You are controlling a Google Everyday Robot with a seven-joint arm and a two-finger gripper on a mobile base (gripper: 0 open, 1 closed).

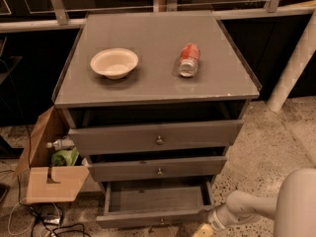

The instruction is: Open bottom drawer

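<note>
The bottom drawer point(155, 199) of the grey three-drawer chest is pulled out, and its shallow grey inside shows. Its slim front panel point(148, 217) lies near the lower edge of the view, with the small knob point(160, 222) at its centre. My gripper point(204, 228) is low at the bottom right, against the right end of that front panel. The white arm point(256, 205) reaches to it from the right. The middle drawer point(159, 170) and the top drawer point(158, 138) each stand a little way out.
A white bowl point(114, 62) and a red can point(188, 59) lying on its side are on the chest top point(153, 85). An open cardboard box point(49, 174) with a bottle and green items stands on the floor at the left, with cables below it. A white post point(294, 65) rises at the right.
</note>
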